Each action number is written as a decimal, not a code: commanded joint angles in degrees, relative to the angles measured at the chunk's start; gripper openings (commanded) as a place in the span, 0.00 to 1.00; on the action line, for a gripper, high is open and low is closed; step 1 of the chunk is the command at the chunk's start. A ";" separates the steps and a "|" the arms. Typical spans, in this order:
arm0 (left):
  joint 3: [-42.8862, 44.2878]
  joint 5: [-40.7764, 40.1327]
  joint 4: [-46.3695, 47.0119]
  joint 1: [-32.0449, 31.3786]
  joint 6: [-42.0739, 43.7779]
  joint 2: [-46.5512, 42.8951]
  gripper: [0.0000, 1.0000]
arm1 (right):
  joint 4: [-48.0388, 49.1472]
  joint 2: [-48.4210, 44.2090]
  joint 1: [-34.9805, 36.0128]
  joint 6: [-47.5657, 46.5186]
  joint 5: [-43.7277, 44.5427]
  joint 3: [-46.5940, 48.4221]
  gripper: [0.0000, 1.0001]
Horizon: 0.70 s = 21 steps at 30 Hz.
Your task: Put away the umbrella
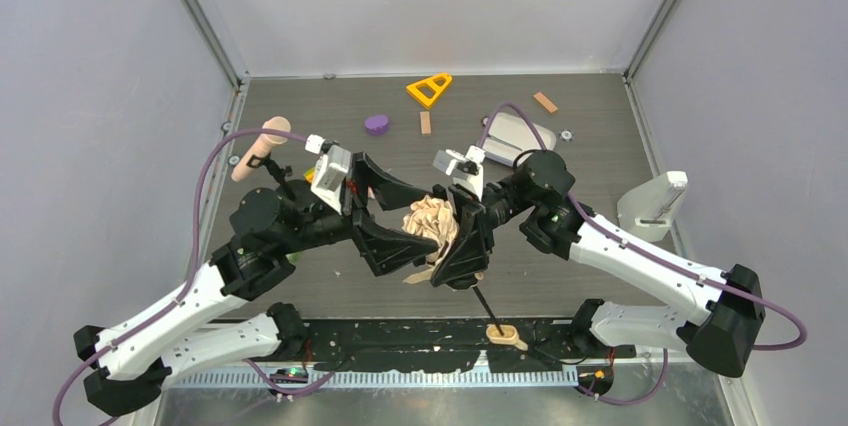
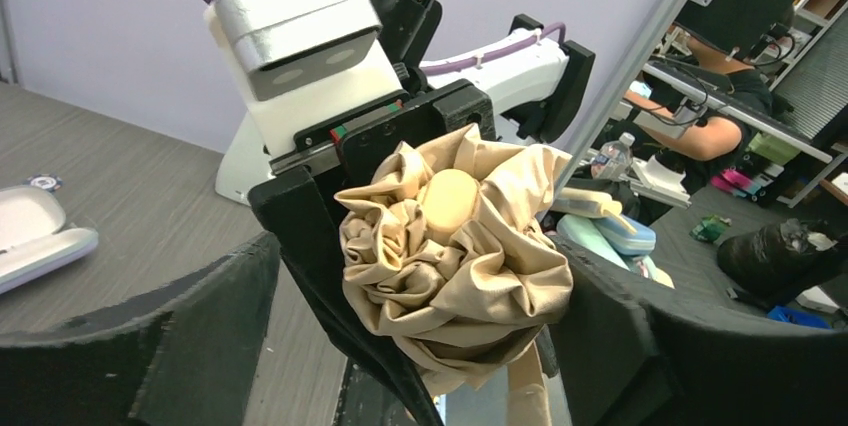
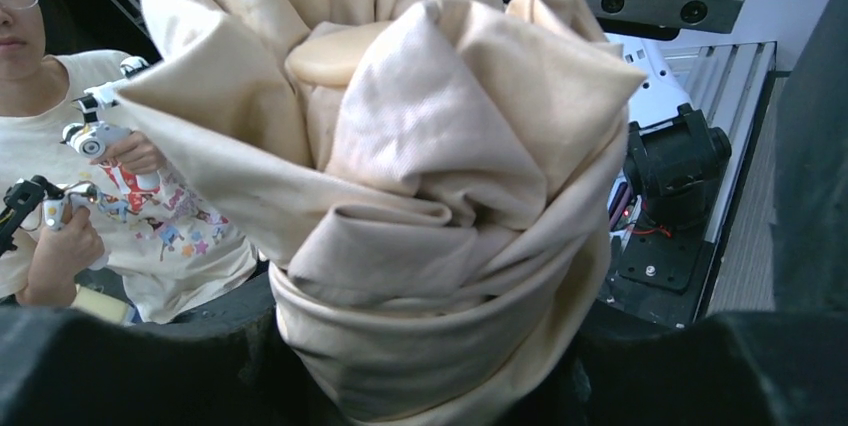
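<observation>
Above the middle of the table (image 1: 600, 141), holding the umbrella (image 1: 432, 218) clear of the surface with the right gripper (image 1: 458, 251). Clamped on the bunched beige canopy (image 3: 430, 196) from both sides, jaws partway in. Crumpled folds bulging up past the dark fingers (image 3: 120, 371), with a smooth round cap (image 2: 448, 201) at the centre of the bundle.

Slanting down from the canopy toward the near edge: thin black shaft (image 1: 483, 304), ending in the tan handle (image 1: 503, 334) low between the two arm bases. Resting on the black strip there or just over it: cannot tell which.

Facing the canopy's free end with the left gripper (image 1: 420, 224), jaws spread as wide as they go. One finger (image 2: 140, 346) on each side of the fabric, not closed on it. Very near the folds on the right side in the left wrist view; touching or not, cannot tell.

Farther back on the table, well apart from the umbrella:
- pink-headed microphone (image 1: 262, 144) on its black stand, behind the left arm
- lavender-grey case (image 1: 515, 136), behind the right arm
- yellow triangle (image 1: 430, 89)
- purple disc (image 1: 377, 124)
- two small wooden blocks (image 1: 425, 122), apart from each other
</observation>
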 commanded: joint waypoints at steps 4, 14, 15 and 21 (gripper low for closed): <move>-2.30 6.83 10.97 -0.33 -4.64 2.12 0.54 | -3.20 0.10 0.79 -3.32 0.11 2.70 0.06; -7.52 4.39 10.35 -0.32 -4.01 -1.52 0.00 | -9.86 -0.28 -5.03 -5.22 7.52 -0.38 0.08; -8.22 3.00 9.98 -0.31 -3.56 -2.38 0.00 | -10.34 -0.32 -5.81 -5.40 8.40 -0.80 0.10; -10.71 -4.34 6.52 -0.36 -1.94 -7.28 0.00 | -16.13 -0.21 -6.85 -9.42 18.79 -3.31 0.34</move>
